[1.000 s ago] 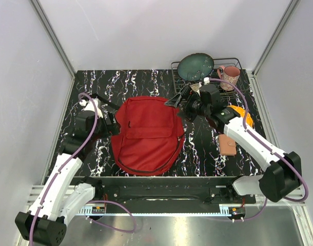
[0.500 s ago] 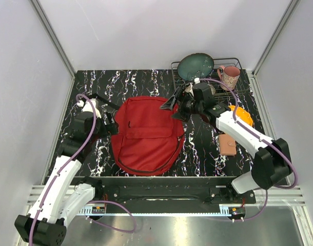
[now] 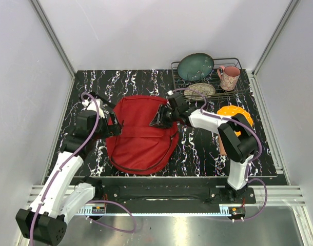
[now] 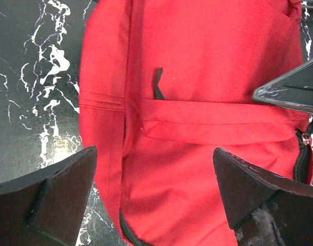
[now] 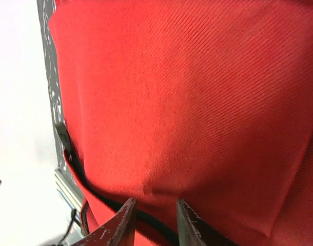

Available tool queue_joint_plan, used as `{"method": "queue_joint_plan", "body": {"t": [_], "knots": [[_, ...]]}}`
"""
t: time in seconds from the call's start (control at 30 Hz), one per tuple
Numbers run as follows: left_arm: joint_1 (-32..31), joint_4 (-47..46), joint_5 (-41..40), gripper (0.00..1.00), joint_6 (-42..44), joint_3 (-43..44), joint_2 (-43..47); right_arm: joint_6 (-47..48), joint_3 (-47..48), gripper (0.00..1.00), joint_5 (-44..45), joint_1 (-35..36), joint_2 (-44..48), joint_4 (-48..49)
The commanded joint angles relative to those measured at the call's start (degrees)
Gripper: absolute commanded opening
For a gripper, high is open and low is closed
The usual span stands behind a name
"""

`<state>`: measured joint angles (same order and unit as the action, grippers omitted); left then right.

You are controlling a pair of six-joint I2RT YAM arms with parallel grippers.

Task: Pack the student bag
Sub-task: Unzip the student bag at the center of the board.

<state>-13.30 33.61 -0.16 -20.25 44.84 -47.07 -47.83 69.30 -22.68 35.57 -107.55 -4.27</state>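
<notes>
Backpack (image 3: 141,143) lay flat; left gripper (image 4: 154,154) spread wide above it; right gripper (image 5: 155,202) half-closed at zipper (image 4: 302,156), likely for opening, hold unclear

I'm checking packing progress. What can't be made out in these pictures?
- Inside the backpack: every view, its red fabric covers it.
- Hold of the right gripper: top view, its arm hides it; right wrist view, too close to tell.
- Orange thing: top view, right arm covers much of it.
</notes>
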Motion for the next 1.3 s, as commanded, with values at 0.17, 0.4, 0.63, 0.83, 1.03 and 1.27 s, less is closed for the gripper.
{"method": "queue_joint_plan", "body": {"t": [0.17,0.4,0.63,0.83,1.03,1.27], "knots": [[0.12,-2.05,5.96,0.99,1.44,1.04,-0.92,13.02,-0.21,0.32,-1.23,4.59,6.29,-6.97],[-0.06,-2.23,7.54,0.99,1.62,0.51,-1.09,21.64,2.77,0.33,-1.66,7.75,7.71,-17.69],[-0.06,-2.23,9.74,0.99,2.14,0.51,-2.59,20.86,6.46,0.36,6.66,10.57,0.15,-23.50],[-1.64,-2.32,9.92,0.99,2.76,0.60,-3.64,12.86,8.05,0.39,14.76,10.48,-0.65,-21.39],[-12.26,-1.71,0.70,0.99,8.72,7.61,-9.42,10.57,6.64,0.42,18.54,10.40,1.29,-19.11],[-23.35,-0.38,-17.22,0.99,25.77,15.72,-18.32,9.52,3.57,0.42,17.15,9.25,1.99,-16.47]]}}
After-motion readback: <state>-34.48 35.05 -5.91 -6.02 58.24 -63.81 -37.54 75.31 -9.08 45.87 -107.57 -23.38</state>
